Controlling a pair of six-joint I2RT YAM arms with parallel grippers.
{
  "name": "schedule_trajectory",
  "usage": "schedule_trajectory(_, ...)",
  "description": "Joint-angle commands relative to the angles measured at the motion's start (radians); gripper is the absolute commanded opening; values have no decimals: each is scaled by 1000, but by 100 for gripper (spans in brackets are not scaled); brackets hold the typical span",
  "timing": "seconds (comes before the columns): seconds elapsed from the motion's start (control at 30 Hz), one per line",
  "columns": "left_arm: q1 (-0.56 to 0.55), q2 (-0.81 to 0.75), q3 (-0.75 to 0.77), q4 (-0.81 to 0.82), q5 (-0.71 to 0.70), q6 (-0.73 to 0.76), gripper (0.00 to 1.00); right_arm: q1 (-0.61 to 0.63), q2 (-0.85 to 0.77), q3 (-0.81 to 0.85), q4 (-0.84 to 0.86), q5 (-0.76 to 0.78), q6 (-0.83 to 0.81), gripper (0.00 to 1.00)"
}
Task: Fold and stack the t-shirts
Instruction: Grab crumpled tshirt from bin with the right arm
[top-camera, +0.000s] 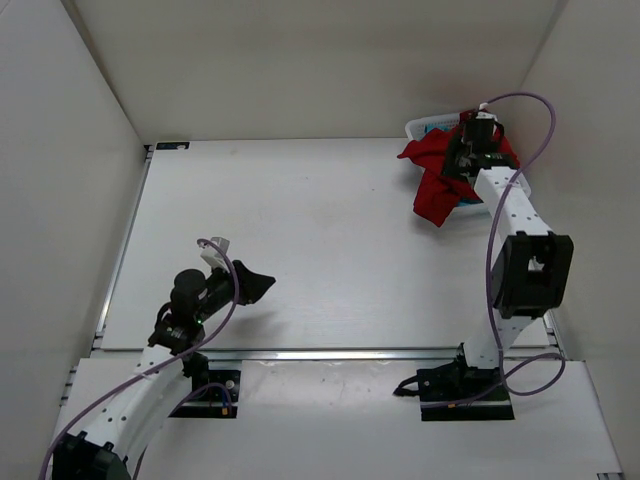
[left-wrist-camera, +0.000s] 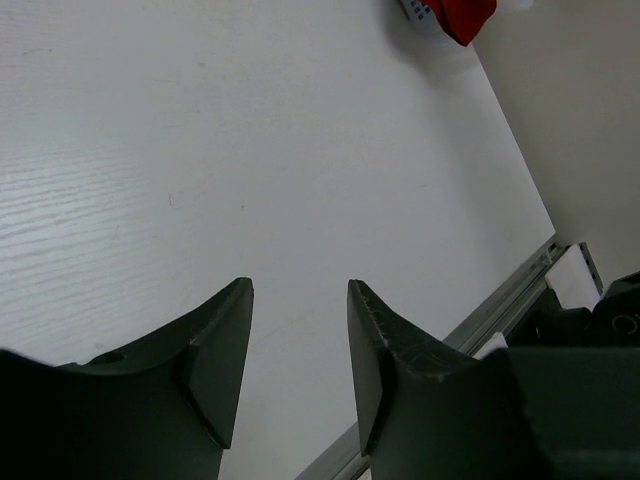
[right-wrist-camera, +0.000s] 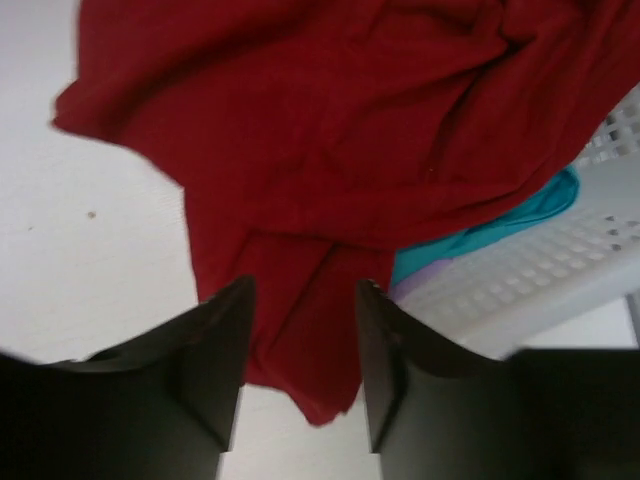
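Red cloth fills most of the right wrist view: the red shirt (right-wrist-camera: 330, 150) lies crumpled over the basket (right-wrist-camera: 560, 270) at the far right of the table (top-camera: 300, 220). Its lower part spills over the basket's near-left rim and down onto the tabletop. Under it a fold of the teal shirt (right-wrist-camera: 500, 225) shows against the white mesh wall, inside the basket. The right gripper (right-wrist-camera: 300, 295) is above the hanging end of the red shirt with its fingers (right-wrist-camera: 215, 360) spread apart. Red cloth shows through the gap between them, and nothing shows it pinched. From above, the right arm reaches up from its base along the right edge of the table, with its wrist over the basket. The left gripper (left-wrist-camera: 300, 290) is near the left front of the table, well apart from the shirts and pointing right and away. Its jaws stand apart with only bare white tabletop between them. The left wrist view catches a small corner of the red shirt and the basket at its far top edge.
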Motion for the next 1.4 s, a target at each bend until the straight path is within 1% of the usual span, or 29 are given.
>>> schedule_trajectory(0.0,-8,-5,-24,18,-1,-3,54,-82,79,83,2,-52,19,46)
schedule_trajectory(0.1,-5,-2,-35,30,-12,-3,56,-126,102,78,40,-127,43,53)
schedule_trajectory(0.2,-5,8,-37,49,-6,-3,56,-134,150,95,48,-127,56,56)
schedule_trajectory(0.27,-6,25,-34,56,-6,-6,56,-146,188,138,33,-142,59,56)
schedule_trajectory(0.33,3,24,-32,43,-4,-5,56,-154,221,175,13,-207,70,55)
schedule_trajectory(0.47,17,10,-41,53,-1,-9,56,-154,265,204,7,-257,88,55)
schedule_trajectory(0.5,21,10,-43,53,0,-15,56,-158,279,207,5,-274,96,54)
schedule_trajectory(0.53,17,7,-43,55,5,-19,56,-162,274,211,5,-303,103,52)
schedule_trajectory(0.57,17,13,-47,52,3,-17,56,-166,280,215,0,-317,114,46)
schedule_trajectory(0.6,18,13,-43,50,6,-16,56,-169,274,215,6,-340,116,38)
schedule_trajectory(0.63,20,8,-38,46,6,-14,56,-175,271,212,10,-348,125,28)
schedule_trajectory(0.67,20,8,-40,50,9,-22,56,-183,273,205,14,-356,135,24)
schedule_trajectory(0.73,23,5,-35,47,16,-23,56,-194,251,199,25,-385,146,3)
schedule_trajectory(0.77,21,4,-32,44,14,-20,55,-197,251,201,28,-394,157,0)
schedule_trajectory(0.83,21,4,-32,43,16,-20,56,-209,216,195,34,-405,171,0)
schedule_trajectory(1.0,21,21,-9,50,19,-29,56,-198,84,192,75,-385,166,0)
schedule_trajectory(1.1,15,28,14,55,29,-31,56,-174,-8,205,89,-334,148,0)
schedule_trajectory(1.13,12,28,17,52,20,-34,56,-151,-26,219,73,-295,104,0)
schedule_trajectory(1.17,12,25,19,52,23,-40,56,-127,-38,225,57,-243,91,9)
schedule_trajectory(1.2,18,19,19,49,25,-36,55,-107,-42,219,53,-206,58,24)
schedule_trajectory(1.23,12,12,16,49,25,-37,56,-99,-40,213,54,-201,45,33)
schedule_trajectory(1.27,15,7,14,38,26,-43,56,-91,-40,187,63,-196,21,48)
schedule_trajectory(1.3,17,-1,22,29,29,-42,55,-91,-25,179,48,-208,5,51)
schedule_trajectory(1.37,25,-22,23,18,29,-43,56,-93,4,182,20,-230,-10,50)
